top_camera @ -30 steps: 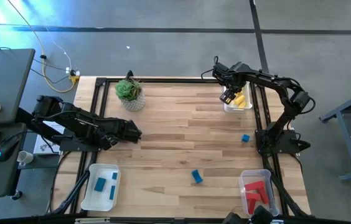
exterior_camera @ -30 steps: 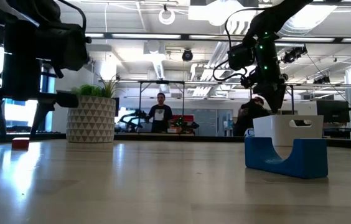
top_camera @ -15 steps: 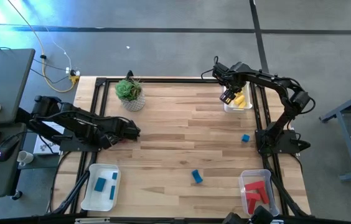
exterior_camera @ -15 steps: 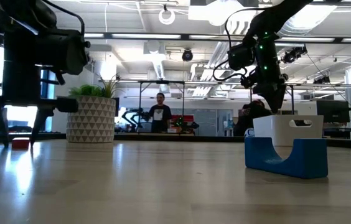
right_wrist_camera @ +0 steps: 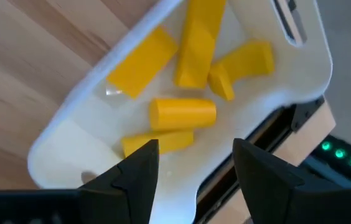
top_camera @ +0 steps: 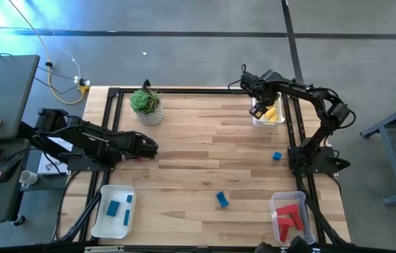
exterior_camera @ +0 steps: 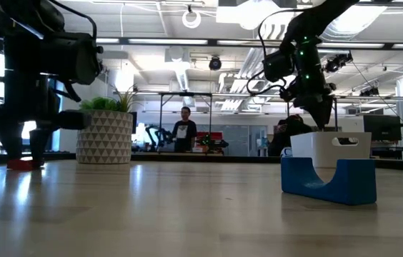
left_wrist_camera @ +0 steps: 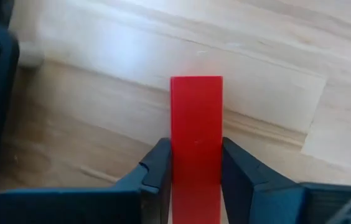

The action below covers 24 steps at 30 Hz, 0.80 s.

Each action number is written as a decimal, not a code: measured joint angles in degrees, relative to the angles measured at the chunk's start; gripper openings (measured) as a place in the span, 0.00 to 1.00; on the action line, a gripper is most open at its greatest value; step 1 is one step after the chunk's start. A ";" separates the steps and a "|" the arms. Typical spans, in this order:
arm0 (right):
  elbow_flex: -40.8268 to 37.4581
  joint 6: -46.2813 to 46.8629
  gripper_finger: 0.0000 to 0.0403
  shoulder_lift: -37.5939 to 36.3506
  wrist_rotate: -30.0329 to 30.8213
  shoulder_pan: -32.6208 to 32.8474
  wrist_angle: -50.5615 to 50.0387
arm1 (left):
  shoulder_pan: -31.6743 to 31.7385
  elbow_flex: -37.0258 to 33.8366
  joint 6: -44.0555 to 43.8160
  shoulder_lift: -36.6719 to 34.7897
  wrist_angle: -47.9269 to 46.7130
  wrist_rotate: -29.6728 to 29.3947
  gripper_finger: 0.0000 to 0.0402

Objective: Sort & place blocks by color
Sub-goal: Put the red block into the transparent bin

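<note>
- The left gripper [left_wrist_camera: 195,180] is clamped on a red block [left_wrist_camera: 196,140], one dark finger pressed against each long side; the block's far end sticks out ahead of the fingertips over the wooden worktop [top_camera: 198,161].
- In the high view this left gripper [top_camera: 149,148] sits low at the worktop's left side, with a sliver of red just beside its tip. The low view shows the red block [exterior_camera: 24,163] down at the worktop surface beneath the dark arm.
- The right gripper [right_wrist_camera: 195,163] hangs with its fingers apart, holding nothing, above a white tray [right_wrist_camera: 287,74] of yellow blocks [right_wrist_camera: 182,114]. One stubby yellow cylinder lies just ahead of the gap between the fingers, with bars farther ahead.
- In the high view the right gripper [top_camera: 258,109] is at the far right corner, over the white tray [top_camera: 267,122].
- Well apart from both grippers: a blue block [top_camera: 222,199] on the bare wood near the front edge, and a smaller blue block [top_camera: 276,156] near the right rail.
- A clear tray [top_camera: 288,197] at the front right holds red blocks [top_camera: 289,216].
- A white tray [top_camera: 104,223] at the front left holds blue blocks [top_camera: 114,208].
- A potted plant [top_camera: 146,105] stands beyond the left gripper, towards the far edge.
</note>
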 joint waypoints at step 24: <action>0.02 35.28 0.44 -17.80 -13.60 15.88 0.42 | 0.02 3.32 44.46 -8.00 24.52 2.36 0.19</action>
